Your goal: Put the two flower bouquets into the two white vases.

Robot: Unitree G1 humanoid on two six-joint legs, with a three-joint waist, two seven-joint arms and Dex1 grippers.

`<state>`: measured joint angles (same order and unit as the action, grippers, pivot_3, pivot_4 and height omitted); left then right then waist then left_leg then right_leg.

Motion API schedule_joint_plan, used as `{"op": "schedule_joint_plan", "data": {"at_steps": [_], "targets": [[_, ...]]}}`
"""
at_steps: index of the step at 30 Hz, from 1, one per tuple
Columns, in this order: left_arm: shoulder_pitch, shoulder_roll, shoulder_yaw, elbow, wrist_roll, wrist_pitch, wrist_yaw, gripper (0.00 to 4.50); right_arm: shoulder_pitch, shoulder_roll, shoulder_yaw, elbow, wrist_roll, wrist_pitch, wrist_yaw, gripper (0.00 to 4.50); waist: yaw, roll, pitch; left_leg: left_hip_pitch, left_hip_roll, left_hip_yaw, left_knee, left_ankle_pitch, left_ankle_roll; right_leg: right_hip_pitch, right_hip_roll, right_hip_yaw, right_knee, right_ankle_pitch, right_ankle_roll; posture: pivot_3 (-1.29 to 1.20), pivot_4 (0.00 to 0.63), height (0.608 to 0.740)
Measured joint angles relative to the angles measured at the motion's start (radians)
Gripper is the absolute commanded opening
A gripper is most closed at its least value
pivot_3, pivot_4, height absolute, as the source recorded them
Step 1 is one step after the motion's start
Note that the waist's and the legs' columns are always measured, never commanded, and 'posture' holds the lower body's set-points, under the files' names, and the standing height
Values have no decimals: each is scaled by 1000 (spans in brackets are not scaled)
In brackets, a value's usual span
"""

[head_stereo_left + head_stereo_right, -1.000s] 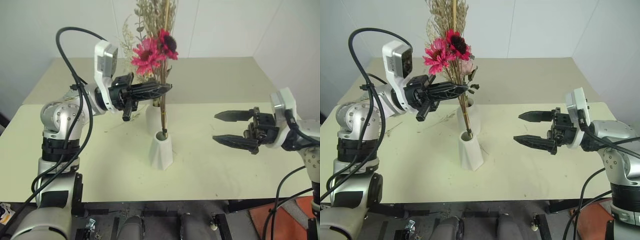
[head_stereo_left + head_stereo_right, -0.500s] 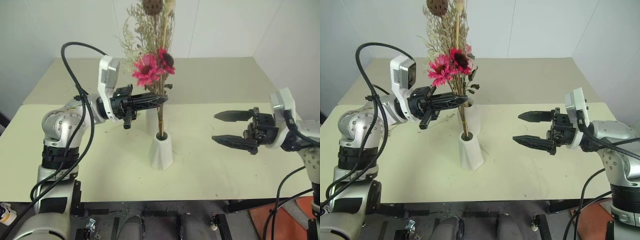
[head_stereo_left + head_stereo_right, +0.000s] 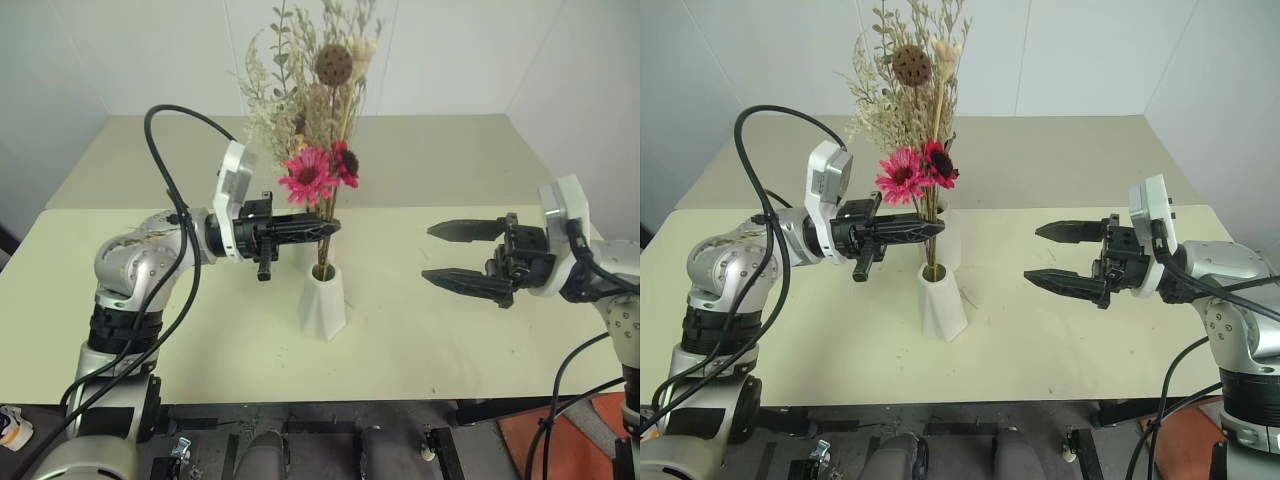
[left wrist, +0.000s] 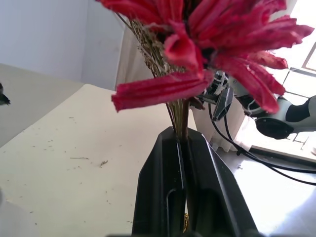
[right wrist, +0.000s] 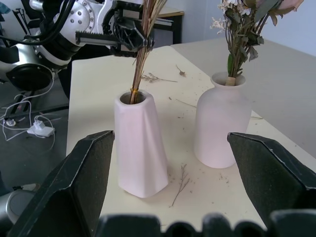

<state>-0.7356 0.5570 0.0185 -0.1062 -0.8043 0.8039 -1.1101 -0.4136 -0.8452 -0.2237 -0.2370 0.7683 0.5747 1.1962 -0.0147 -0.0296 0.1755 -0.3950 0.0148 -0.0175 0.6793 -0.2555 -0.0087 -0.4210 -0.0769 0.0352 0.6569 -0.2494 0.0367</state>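
While the left end effector (image 3: 325,227) pinches the brown stems of the magenta daisy bouquet (image 3: 320,172), those stems stand in the mouth of the tapered vase (image 3: 323,300), seemingly to steady them upright before release. Just behind, the bottle-shaped vase (image 5: 220,121) already holds the rose bouquet (image 5: 245,22). Off to the side, the right end effector (image 3: 462,255) hangs spread and empty above the table (image 3: 420,340).
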Motion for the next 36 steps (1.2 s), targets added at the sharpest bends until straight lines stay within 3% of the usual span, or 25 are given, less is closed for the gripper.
{"op": "schedule_joint_plan", "data": {"at_steps": [8,15,22,36], "targets": [[28,15,1,-35,4,5,8,2237,0,13,4,0,-1,-3,-1,4361,0,0,0,0,0,0,0,0,0,0,0,0,0,0,0,0,150,740],[83,113,56,-64,-22,30,10,4428,0,14,9,2,-2,-7,1,4361,-3,0,0,0,0,0,0,0,0,0,0,0,0,0,0,0,150,740],[250,310,169,-80,-44,59,-50,4471,6,11,10,7,-2,-9,11,4361,-2,0,0,1,1,0,0,0,0,0,0,0,0,0,0,0,150,740],[488,418,416,-83,-32,6,-61,4471,68,-16,-27,11,-1,-8,0,4361,1,0,0,1,1,0,-1,-1,1,0,0,0,0,0,0,0,150,740]]}}
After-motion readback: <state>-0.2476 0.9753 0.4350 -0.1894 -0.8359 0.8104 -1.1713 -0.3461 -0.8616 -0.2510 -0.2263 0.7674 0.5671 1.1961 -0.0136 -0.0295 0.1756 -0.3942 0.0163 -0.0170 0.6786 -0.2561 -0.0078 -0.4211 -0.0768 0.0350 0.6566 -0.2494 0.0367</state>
